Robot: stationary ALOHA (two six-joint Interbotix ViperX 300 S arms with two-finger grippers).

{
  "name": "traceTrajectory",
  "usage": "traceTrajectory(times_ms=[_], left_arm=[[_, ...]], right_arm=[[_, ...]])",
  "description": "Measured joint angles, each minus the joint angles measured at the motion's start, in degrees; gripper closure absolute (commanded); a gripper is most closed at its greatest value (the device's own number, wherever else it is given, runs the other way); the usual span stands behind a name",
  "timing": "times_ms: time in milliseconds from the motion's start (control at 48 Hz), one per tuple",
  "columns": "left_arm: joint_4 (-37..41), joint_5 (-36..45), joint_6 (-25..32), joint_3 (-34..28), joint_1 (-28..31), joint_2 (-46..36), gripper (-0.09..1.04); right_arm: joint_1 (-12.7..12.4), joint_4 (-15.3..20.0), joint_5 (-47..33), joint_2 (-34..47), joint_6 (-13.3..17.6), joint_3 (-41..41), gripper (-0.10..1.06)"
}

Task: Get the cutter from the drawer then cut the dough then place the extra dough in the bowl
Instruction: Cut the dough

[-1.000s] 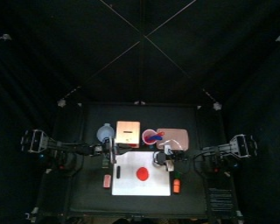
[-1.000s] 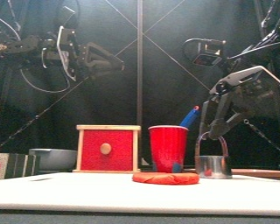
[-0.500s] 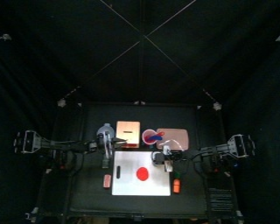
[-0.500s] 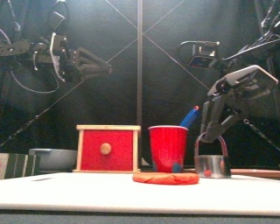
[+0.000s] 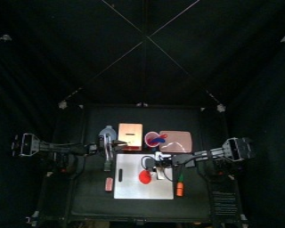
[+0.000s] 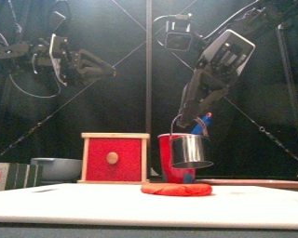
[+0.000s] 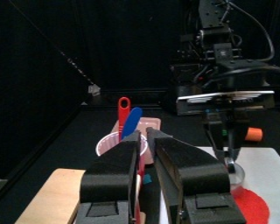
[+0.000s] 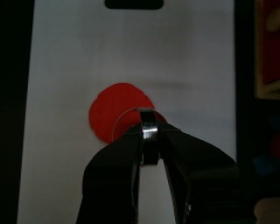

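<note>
Front view: right jaws hold the cutter (image 6: pixel 194 153) above the dough (image 6: pixel 177 189); left jaws closed.

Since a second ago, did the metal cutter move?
Yes. The cutter went up off the board and left: it was standing right of the red cup, now it hangs in front of the cup, above the dough.

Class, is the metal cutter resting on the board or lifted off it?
Lifted: in the front view the cutter hangs by its handle from the right gripper, clear above the dough.
</note>
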Motion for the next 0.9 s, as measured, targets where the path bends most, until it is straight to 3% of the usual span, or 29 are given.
traceTrajectory(times_ms=[438, 896], left_arm=[[-1.0, 0.4, -0.2, 0.8, 0.0, 0.0, 0.36], [-2.1, 2.1, -0.3, 1.0, 0.0, 0.0, 0.36]], right_arm=[[0.5, -5.8, -4.3, 2.6, -0.1, -0.1, 0.4], [0.4, -5.2, -5.8, 3.2, -0.1, -0.1, 0.4]])
